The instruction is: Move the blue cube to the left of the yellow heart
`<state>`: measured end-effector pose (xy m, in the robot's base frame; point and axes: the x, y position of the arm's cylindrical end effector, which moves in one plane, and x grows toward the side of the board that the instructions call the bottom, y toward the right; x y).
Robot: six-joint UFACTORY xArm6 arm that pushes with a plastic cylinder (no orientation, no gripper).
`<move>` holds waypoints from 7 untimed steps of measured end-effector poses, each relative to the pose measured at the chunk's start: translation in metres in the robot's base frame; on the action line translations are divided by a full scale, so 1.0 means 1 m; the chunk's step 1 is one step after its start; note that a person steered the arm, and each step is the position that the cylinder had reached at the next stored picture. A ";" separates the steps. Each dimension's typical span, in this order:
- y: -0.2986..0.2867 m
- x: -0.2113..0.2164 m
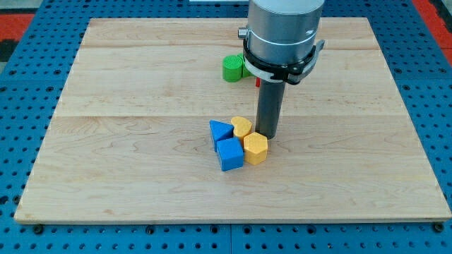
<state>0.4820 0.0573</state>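
Observation:
The blue cube [230, 154] lies near the middle of the wooden board [127, 141], at the bottom of a tight cluster. Above it to the left is a blue triangular block [219, 130]. A yellow heart [242, 127] sits above the cube, touching it. A yellow hexagonal block [256, 148] touches the cube's right side. My tip [267, 135] stands just right of the yellow heart and above the yellow hexagon, close to or touching both. It is to the upper right of the blue cube.
A green block [232, 68] sits near the view's top, left of the arm's body. A small red block [257, 80] shows partly behind the arm. A blue pegboard [28, 106] surrounds the board.

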 end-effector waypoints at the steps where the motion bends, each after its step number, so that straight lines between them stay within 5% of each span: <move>1: 0.003 0.000; 3: 0.009 0.001; 4: 0.072 -0.009; 6: 0.117 -0.088; 7: 0.111 -0.079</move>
<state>0.4032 0.1679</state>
